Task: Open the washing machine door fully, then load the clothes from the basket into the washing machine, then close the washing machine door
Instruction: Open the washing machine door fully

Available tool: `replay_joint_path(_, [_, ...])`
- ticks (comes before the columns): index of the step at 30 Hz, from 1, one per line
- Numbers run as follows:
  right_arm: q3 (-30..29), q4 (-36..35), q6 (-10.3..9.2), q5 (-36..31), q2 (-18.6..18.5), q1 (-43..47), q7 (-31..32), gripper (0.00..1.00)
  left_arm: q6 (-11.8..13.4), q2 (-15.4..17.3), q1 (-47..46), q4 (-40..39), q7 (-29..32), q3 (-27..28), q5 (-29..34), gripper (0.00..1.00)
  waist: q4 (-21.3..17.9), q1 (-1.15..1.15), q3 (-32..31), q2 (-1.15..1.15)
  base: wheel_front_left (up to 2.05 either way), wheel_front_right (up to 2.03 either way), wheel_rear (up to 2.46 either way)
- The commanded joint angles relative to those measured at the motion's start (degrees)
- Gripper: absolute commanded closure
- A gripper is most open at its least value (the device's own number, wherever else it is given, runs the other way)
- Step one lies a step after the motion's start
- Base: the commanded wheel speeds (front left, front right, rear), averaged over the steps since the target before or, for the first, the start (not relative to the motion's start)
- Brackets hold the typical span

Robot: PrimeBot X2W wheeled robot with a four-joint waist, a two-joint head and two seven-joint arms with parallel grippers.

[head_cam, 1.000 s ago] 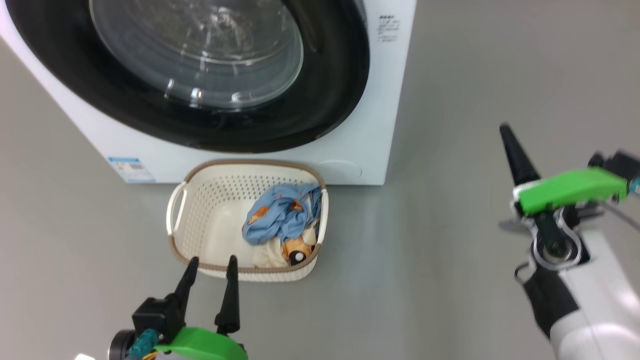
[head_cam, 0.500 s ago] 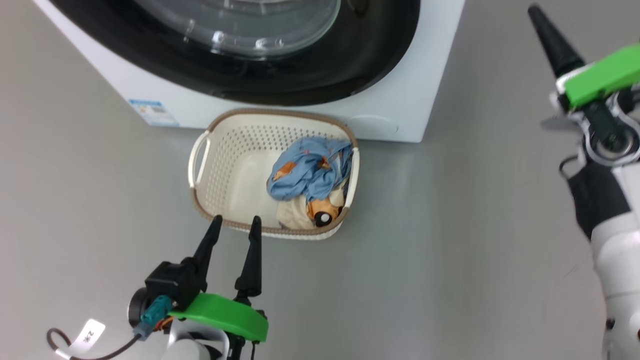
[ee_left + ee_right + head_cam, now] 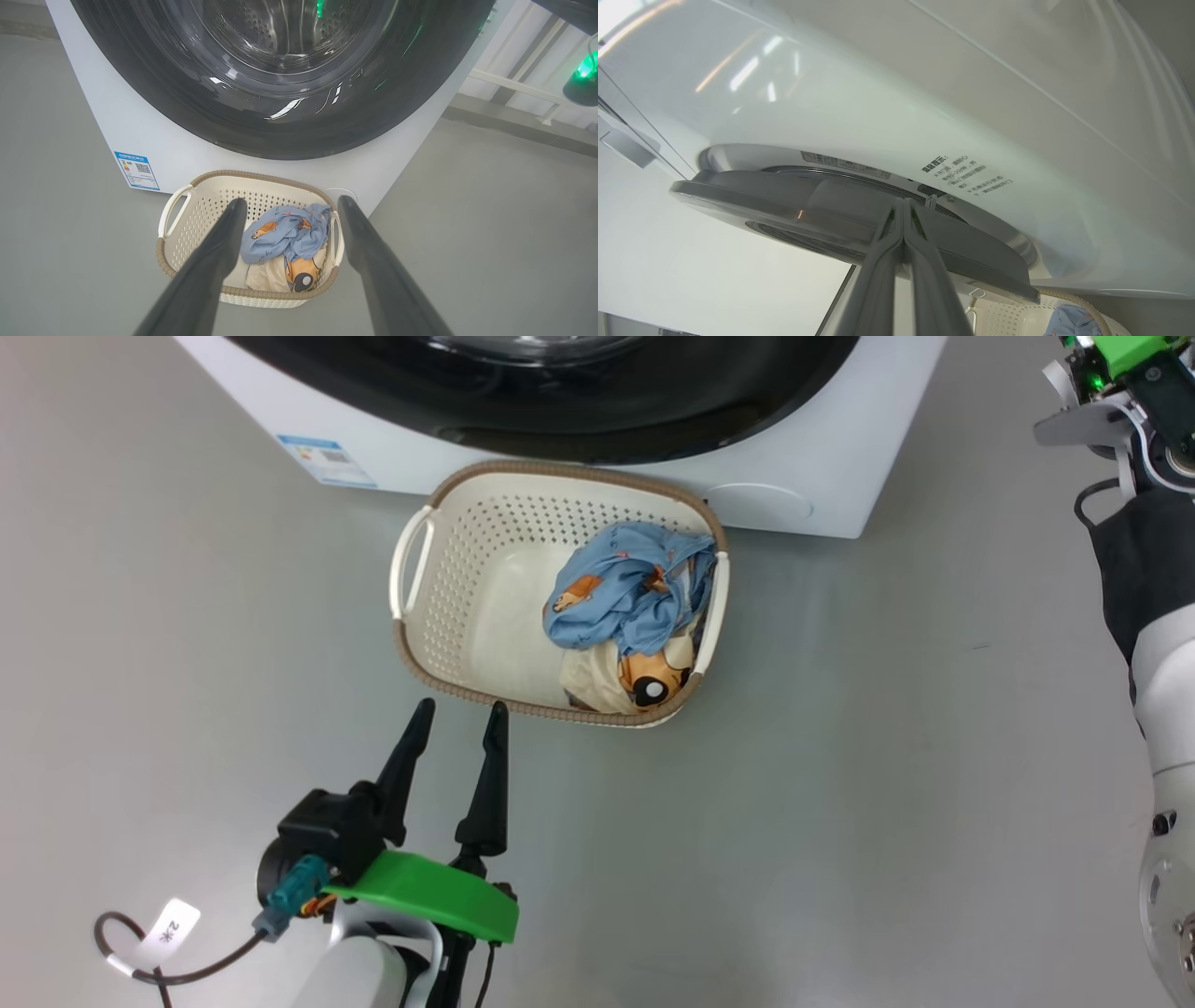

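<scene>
**robot at a shut-looking washer, laundry waiting in a basket on the floor**

a white front-loading washing machine stands on a grey floor. its round glossy black door, with a bulging glass window, covers the drum. from the right wrist view the door's edge stands a little proud of the cabinet, and i cannot tell whether it is latched or slightly ajar.

just in front of the machine sits a small cream basket. the clothes are heaped at its right end, a light blue garment on top of a cream one.

the left gripper hovers near the basket's front rim, fingers spread wide and empty. the right gripper is raised at the door's rim, fingers pressed together and holding nothing.

the door is likely stiff, hinged and slick, so fingertips could skate off the gloss. the rim edge on the side away from the hinge seems the best place to hook it. the garments look light, limp and easy to pinch. a raised fold of the blue one is the likeliest hold, though the cream one may drag along with it.
</scene>
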Motion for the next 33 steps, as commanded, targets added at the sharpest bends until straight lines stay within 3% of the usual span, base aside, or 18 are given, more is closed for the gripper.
replay_joint_path(1, [0.33,-0.54,0.1,-0.23,1.52,-2.13,0.73,1.0,0.36,0.78,-1.32,-1.54,-0.38,1.4,-0.34,0.0,0.95,0.0,0.83,0.0,0.0,0.0,0.0])
replay_joint_path(33, [-6.32,21.62,0.1,6.42,2.52,-17.89,8.24,1.0,1.38,0.78,-2.16,-2.65,-0.38,-1.32,-2.94,0.0,5.64,0.0,2.82,0.0,0.0,0.0,0.0])
